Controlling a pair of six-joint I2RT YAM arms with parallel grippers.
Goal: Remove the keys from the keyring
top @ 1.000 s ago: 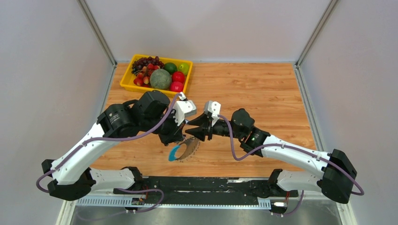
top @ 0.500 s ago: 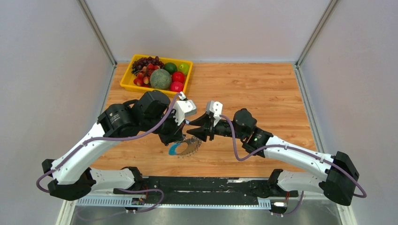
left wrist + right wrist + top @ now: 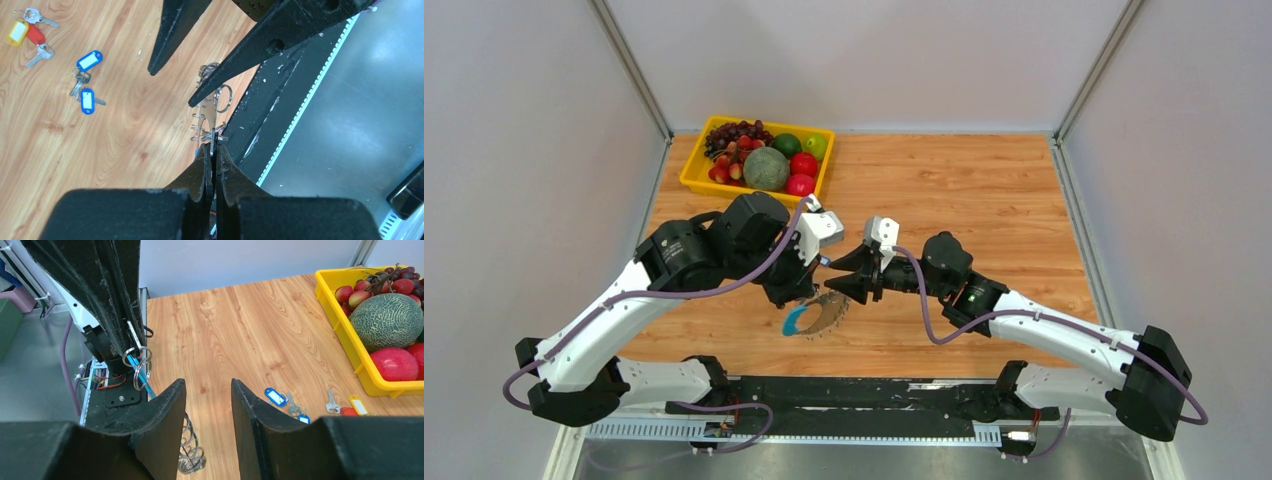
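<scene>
The keyring (image 3: pixel 816 314) hangs high above the table in the top view, its blue arc (image 3: pixel 794 322) at the lower left. My left gripper (image 3: pixel 812 294) is shut on its upper edge. In the left wrist view the left gripper (image 3: pixel 213 149) pinches the keyring (image 3: pixel 214 134) edge-on. My right gripper (image 3: pixel 830 277) is open, its tips close to the ring's right side. In the right wrist view the right gripper (image 3: pixel 207 386) is empty, and the keyring (image 3: pixel 138 365) shows to its left. Loose keys with blue tags (image 3: pixel 89 61) and a yellow tag (image 3: pixel 17 33) lie on the wood.
A yellow fruit tray (image 3: pixel 692 178) with a melon, grapes and apples stands at the back left; its wall (image 3: pixel 345 340) shows in the right wrist view. Loose tagged keys (image 3: pixel 276 396) lie near it. The black base rail (image 3: pixel 874 395) runs along the near edge.
My right gripper has edged a little away from the left gripper and the hanging keyring. The left gripper still holds the keyring in nearly the same place.
</scene>
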